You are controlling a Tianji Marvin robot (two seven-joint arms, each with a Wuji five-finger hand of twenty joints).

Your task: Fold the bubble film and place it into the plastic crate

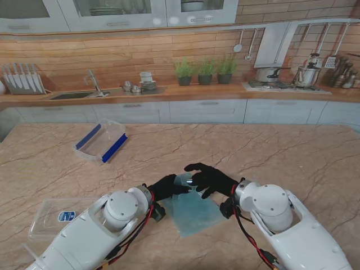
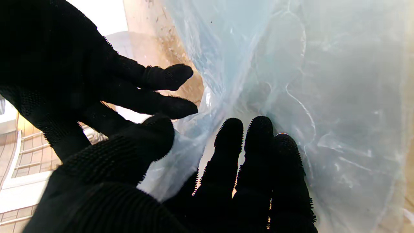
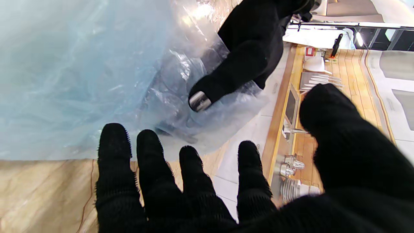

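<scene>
Pale-blue bubble film (image 1: 194, 214) lies half-gathered — our left hand (image 1: 167, 187) pinches its far edge, right hand (image 1: 212, 179) splayed, released; plastic crate (image 1: 101, 140) awaits.

Even bright light, soft shadows, glare on film (image 3: 200, 13), blurred wrist close-ups

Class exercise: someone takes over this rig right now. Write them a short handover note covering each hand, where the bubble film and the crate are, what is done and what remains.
Left hand: shut on one raised edge of the bubble film.
Right hand: open, fingers spread over the same raised edge; no grip visible.
Bubble film: on the table between the two hands, mostly flat, far edge lifted.
Plastic crate: far left of the table, apart from the film. A clear lid lies beside the left arm.
Done: edge picked up.
Left: finish the fold, carry film into crate.
</scene>
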